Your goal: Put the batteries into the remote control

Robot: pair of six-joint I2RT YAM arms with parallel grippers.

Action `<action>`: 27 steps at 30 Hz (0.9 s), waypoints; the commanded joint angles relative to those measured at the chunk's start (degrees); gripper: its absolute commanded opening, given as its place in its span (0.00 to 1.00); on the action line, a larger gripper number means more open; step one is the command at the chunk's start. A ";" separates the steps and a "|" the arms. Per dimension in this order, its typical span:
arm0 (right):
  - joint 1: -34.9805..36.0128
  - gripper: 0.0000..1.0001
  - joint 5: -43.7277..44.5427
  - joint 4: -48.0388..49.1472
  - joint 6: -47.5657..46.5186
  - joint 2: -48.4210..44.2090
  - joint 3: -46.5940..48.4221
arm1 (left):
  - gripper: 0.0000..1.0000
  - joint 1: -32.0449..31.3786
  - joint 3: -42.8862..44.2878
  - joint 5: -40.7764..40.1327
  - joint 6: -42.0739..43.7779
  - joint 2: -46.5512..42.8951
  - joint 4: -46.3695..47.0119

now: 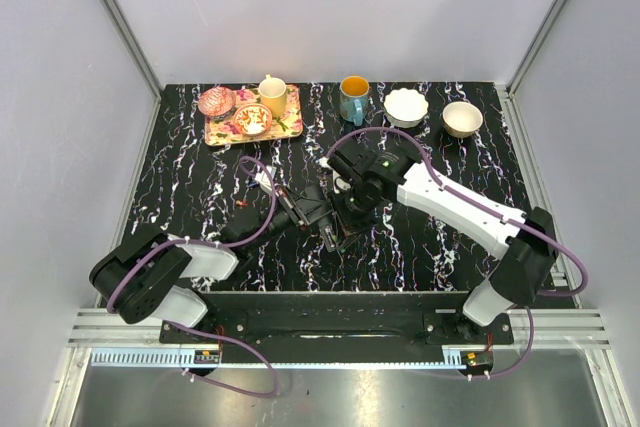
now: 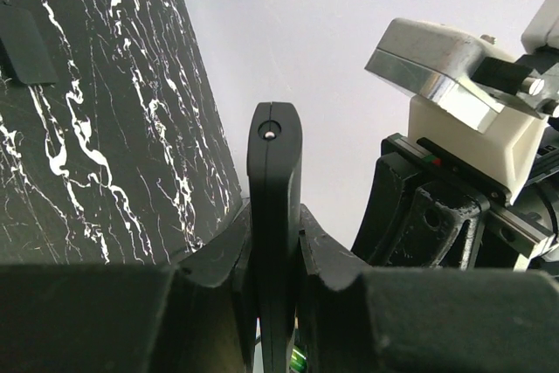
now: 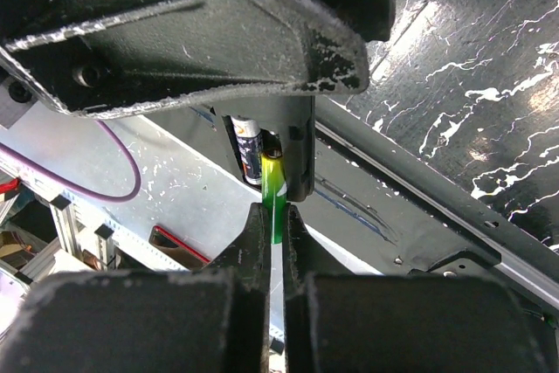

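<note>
Left end effector (image 2: 275,252) clenched on the remote control (image 2: 274,172), held edge-on off the worktop (image 2: 105,128); right end effector (image 3: 276,226) grasping a green battery (image 3: 274,185) at the open compartment, beside a white battery (image 3: 248,141) apparently seated; second insertion judged incomplete.

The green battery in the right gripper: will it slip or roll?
Probably slippery: the green battery looks glossy, and the right gripper pinches only its end. Likely rolls if dropped, being cylindrical. Seems rigid enough to press into the remote control.
</note>
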 commanded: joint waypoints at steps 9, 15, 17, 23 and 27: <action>0.43 0.00 4.55 0.68 0.41 2.73 5.03 | 0.00 -0.82 -1.73 -0.83 -1.69 -1.93 8.78; 0.52 0.00 5.25 0.68 0.15 3.88 5.03 | 0.00 -0.90 -2.08 -1.00 -2.30 -2.19 9.31; 0.52 0.00 5.87 0.59 -0.11 4.05 4.86 | 0.00 -0.91 -2.25 -1.27 -2.57 -2.28 9.39; 0.52 0.08 8.33 0.42 -0.11 4.58 4.33 | 0.00 -1.08 -2.43 -2.58 -3.71 -2.90 8.87; 0.35 0.17 8.86 0.42 0.06 4.93 4.42 | 0.00 -1.26 -2.08 -3.03 -3.80 -3.33 7.90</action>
